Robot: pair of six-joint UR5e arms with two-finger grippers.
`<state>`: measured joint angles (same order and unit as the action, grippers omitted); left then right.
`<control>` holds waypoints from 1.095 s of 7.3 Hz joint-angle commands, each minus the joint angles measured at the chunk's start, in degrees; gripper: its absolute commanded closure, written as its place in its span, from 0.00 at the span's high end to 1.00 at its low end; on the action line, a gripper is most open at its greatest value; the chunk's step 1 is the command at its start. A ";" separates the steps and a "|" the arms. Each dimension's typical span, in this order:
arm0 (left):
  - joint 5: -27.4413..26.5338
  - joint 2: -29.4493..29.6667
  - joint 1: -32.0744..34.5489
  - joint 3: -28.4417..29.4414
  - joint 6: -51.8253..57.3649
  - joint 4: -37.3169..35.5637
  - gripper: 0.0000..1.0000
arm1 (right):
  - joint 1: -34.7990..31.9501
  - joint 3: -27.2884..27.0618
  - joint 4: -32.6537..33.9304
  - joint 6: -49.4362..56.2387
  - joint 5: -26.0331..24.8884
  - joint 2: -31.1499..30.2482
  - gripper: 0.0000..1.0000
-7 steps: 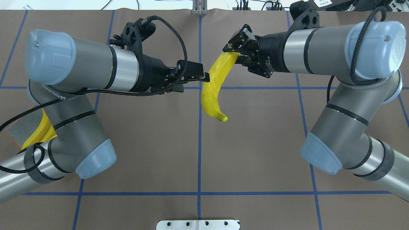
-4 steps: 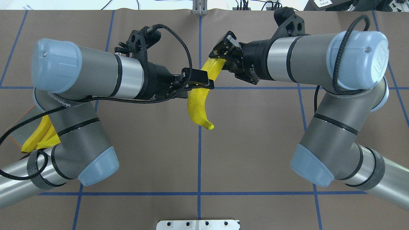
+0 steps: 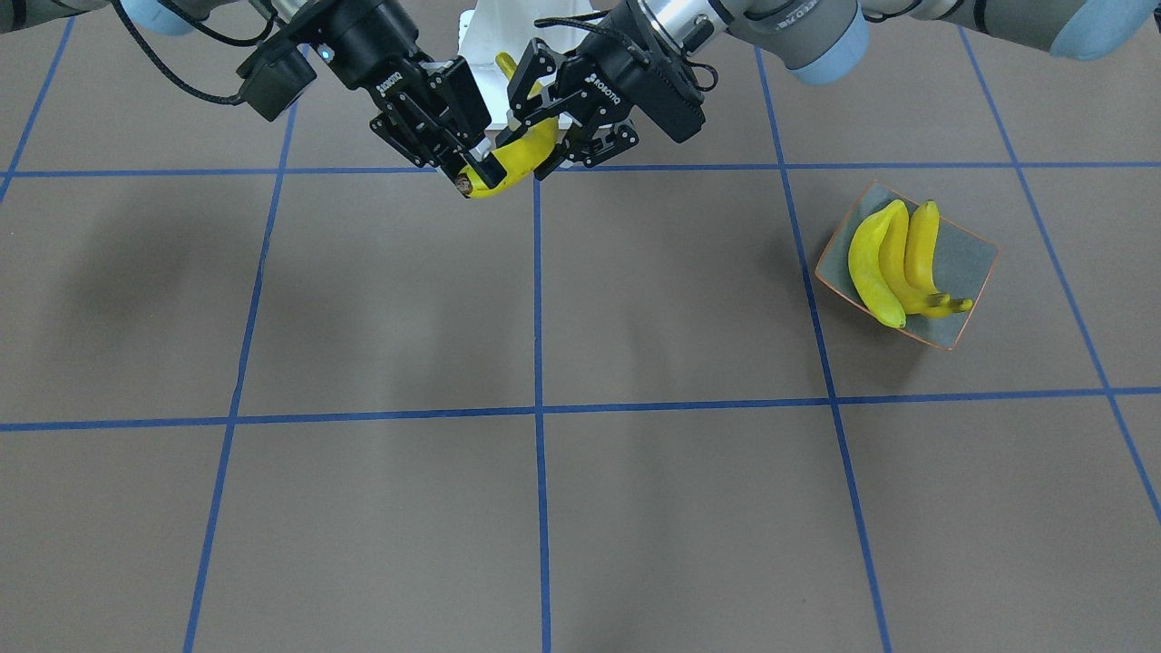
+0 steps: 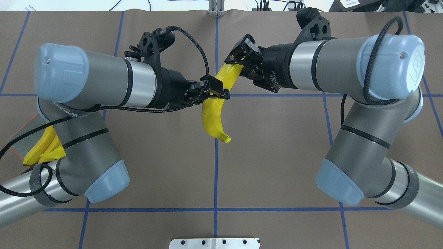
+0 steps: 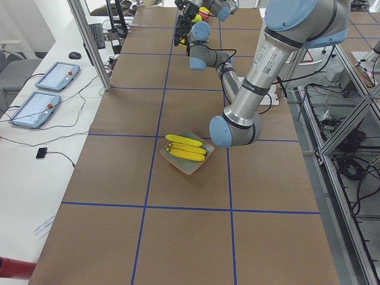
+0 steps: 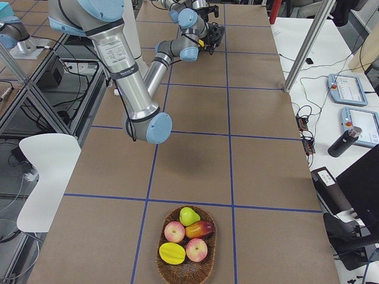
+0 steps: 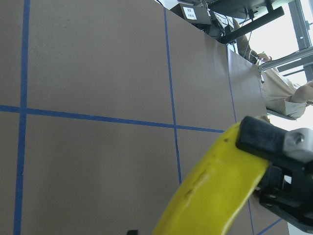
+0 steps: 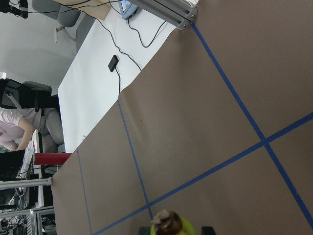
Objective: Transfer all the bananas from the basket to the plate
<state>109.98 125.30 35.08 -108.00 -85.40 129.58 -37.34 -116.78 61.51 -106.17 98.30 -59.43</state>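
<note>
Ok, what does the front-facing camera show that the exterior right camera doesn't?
Only the front-facing view shows the plate, with three bananas lying in it. Only the exterior right view shows the basket, which holds apples, a pear and other fruit, but no banana. Both views show the two arms meeting over the middle of the table, with the left gripper and the right gripper both on one held banana above the surface. That banana is tiny in the exterior right view.
</note>
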 commanded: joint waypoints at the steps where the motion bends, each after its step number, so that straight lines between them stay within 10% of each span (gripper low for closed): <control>1: -0.03 -0.32 -0.01 -0.37 -0.03 -0.03 0.00 | -0.01 -0.99 0.02 4.03 -1.44 0.11 1.00; 8: 0.41 -13.37 2.34 -7.38 5.75 -0.65 0.00 | -13.44 -1.97 8.15 17.96 7.15 -8.58 1.00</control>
<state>110.25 116.58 36.03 -112.81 -81.80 129.14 -47.58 -118.98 65.71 -94.15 103.04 -65.88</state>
